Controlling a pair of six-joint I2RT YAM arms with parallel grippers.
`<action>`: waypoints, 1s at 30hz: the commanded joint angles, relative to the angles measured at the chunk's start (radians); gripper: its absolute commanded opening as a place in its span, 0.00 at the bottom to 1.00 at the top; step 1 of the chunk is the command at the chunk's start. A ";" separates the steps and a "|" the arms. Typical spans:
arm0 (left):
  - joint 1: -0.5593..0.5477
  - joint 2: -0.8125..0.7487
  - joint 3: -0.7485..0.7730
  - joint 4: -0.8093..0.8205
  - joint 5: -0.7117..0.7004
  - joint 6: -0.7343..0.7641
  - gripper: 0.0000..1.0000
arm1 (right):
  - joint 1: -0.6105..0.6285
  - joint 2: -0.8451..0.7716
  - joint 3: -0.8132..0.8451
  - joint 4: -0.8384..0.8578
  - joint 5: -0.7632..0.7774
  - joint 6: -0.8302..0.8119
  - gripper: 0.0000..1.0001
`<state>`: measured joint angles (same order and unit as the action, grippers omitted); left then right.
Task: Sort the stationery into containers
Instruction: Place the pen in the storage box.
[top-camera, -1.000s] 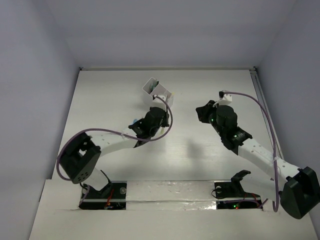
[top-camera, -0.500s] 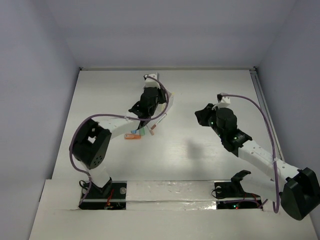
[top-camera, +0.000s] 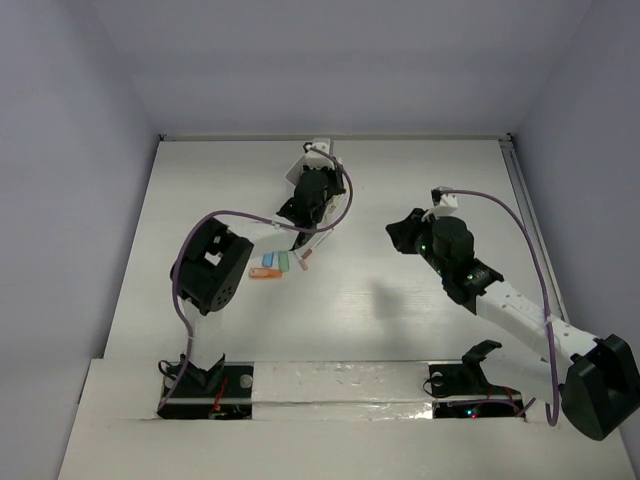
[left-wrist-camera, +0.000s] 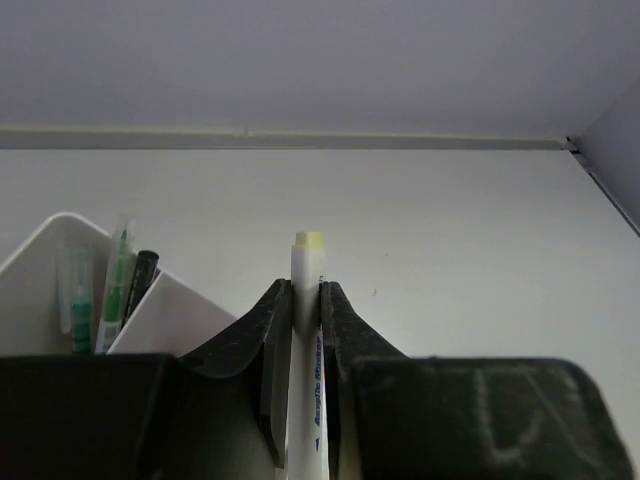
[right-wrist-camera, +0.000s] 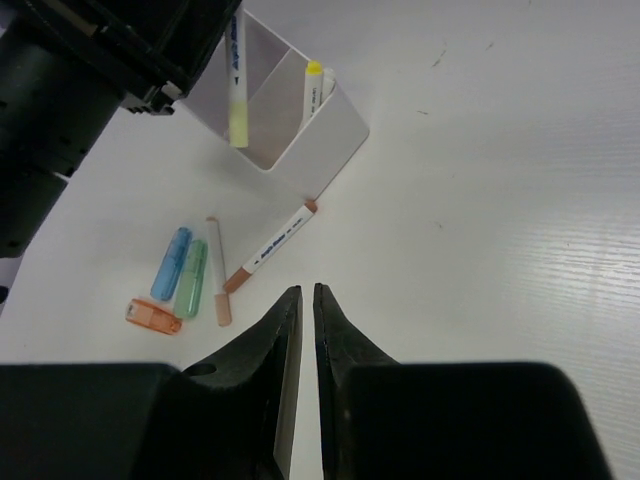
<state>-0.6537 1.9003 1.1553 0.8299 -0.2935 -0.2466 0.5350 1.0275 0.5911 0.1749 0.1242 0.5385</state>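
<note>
My left gripper (left-wrist-camera: 307, 288) is shut on a white marker (left-wrist-camera: 308, 262) with a yellow tip. It holds the marker upright above the white container (right-wrist-camera: 322, 138), tip up. That box holds green pens (left-wrist-camera: 116, 283), a dark pen (left-wrist-camera: 144, 277) and a yellow-tipped marker (right-wrist-camera: 313, 84). On the table beside it lie an orange-ended marker (right-wrist-camera: 268, 248), a thin peach pen (right-wrist-camera: 217, 268) and the blue (right-wrist-camera: 171, 263), green (right-wrist-camera: 190, 279) and orange (right-wrist-camera: 152, 315) chunky pieces. My right gripper (right-wrist-camera: 301, 290) hovers nearer the front, its jaws a narrow slit apart and empty.
The left arm (top-camera: 215, 265) arches over the left half of the table and its wrist (top-camera: 313, 190) covers most of the box from above. Grey walls close in the back and both sides.
My left arm has swung from the middle of the table to the back, carrying the marker over the box. The chunky pieces it covered now show. My right jaws have parted slightly.
</note>
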 joint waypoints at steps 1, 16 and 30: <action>0.005 0.040 0.066 0.104 -0.010 0.069 0.00 | -0.007 -0.030 -0.014 0.070 -0.017 -0.018 0.16; 0.023 0.135 0.112 0.141 0.022 0.101 0.00 | -0.007 -0.020 -0.022 0.089 -0.015 -0.028 0.17; 0.023 0.118 0.089 0.124 0.020 0.107 0.27 | -0.007 -0.006 -0.022 0.083 0.000 -0.035 0.17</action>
<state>-0.6331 2.0472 1.2247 0.9020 -0.2764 -0.1452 0.5350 1.0122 0.5739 0.1963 0.1192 0.5243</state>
